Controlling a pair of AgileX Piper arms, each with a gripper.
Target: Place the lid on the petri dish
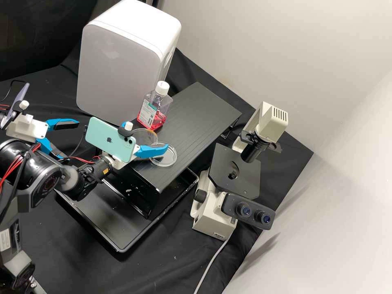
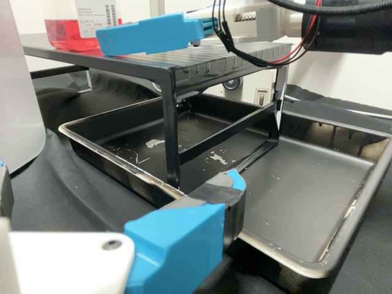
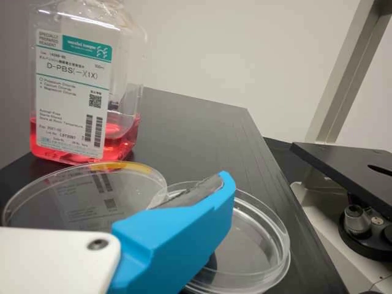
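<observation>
The right gripper (image 1: 148, 139) is over the near left end of the black rack (image 1: 200, 116), its fingers narrowed around the clear lid (image 1: 143, 136). It seems to hold the lid tilted, just left of the open petri dish (image 1: 166, 157) lying on the rack. The left gripper (image 1: 68, 139) hangs left of the tray (image 1: 122, 241), fingers spread wide.

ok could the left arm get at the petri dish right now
Probably not as it stands. The left gripper sits low beside the tray, below the top of the shelf where the petri dish lies, and the right gripper hangs over that spot.
</observation>
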